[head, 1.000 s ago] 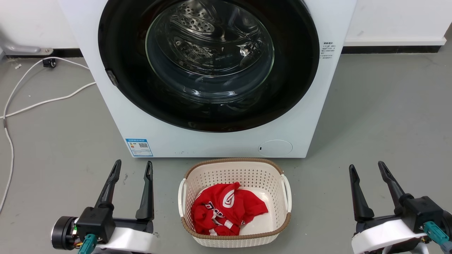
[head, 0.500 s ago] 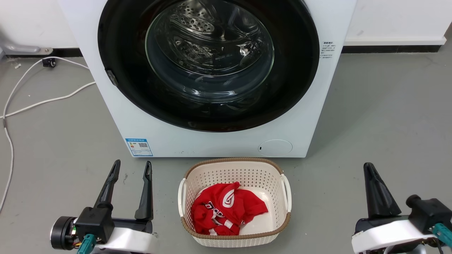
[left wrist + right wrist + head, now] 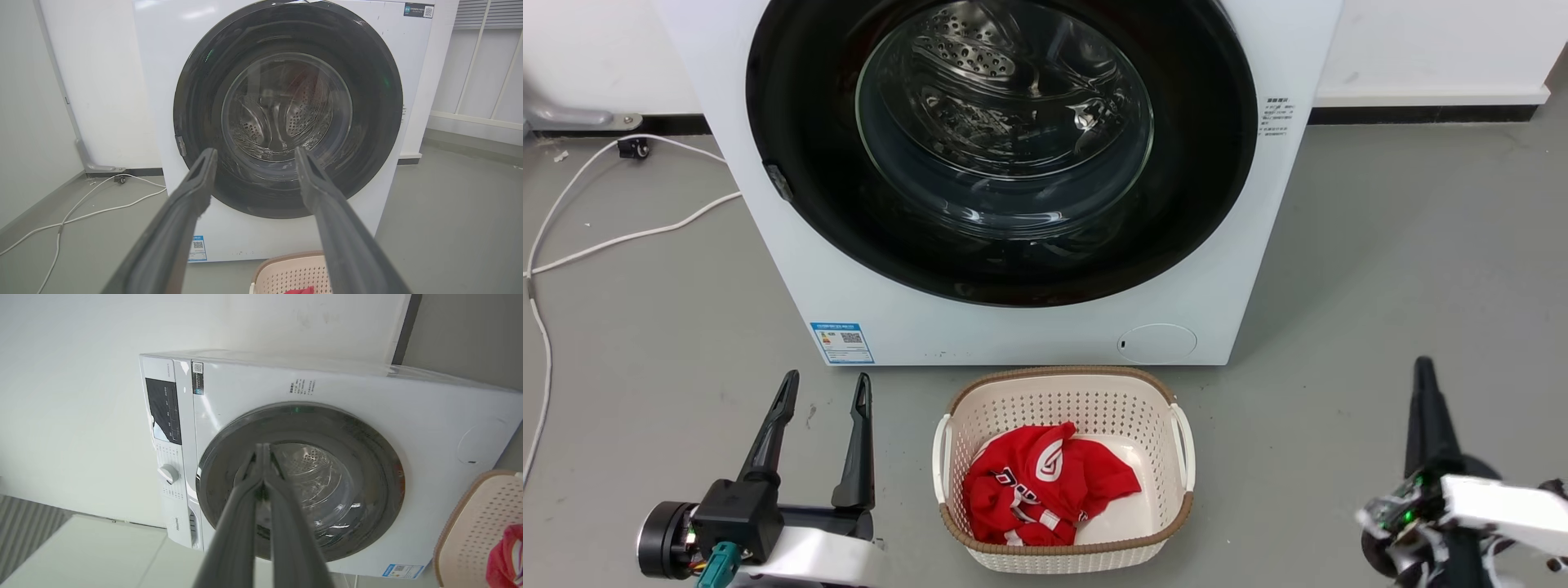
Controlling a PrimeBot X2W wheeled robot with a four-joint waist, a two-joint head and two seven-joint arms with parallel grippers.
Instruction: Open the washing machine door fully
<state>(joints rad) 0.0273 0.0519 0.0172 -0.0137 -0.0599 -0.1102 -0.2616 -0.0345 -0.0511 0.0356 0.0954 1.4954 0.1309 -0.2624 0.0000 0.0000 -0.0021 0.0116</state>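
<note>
A grey floor runs back to a white wall, and the washing machine (image 3: 1013, 335) stands against it with the washing machine door (image 3: 1005, 147) shut flush on its front, so the opening has not yet begun. In front of the machine, on its blue label (image 3: 842, 341) side, the left claw (image 3: 826, 378) hovers released, its fingers parted and pointing at the door. On the machine's round flap (image 3: 1157, 343) side the right claw (image 3: 1423, 384) is rolled edge-on, and the right wrist view shows it clenched on nothing, tips together. The step in hand looks like the reach to the door's rim. A small grey tab (image 3: 778, 181) sits on that rim on the machine's label side and is probably the pull point, though which edge carries the hinge cannot be told. Done well, a claw would hook behind the rim there and draw outward along the door's arc rather than straight back. The arm should keep above the laundry basket (image 3: 1184, 433), which sits just in front of the machine. The head view stops partway up the door but gives both claws and the red garment (image 3: 1045, 482) in the basket. The left wrist view takes in the door's whole circle face-on. The right wrist view, turned sideways, adds the control panel (image 3: 163, 412) and dial (image 3: 168, 473) at the machine's top.
</note>
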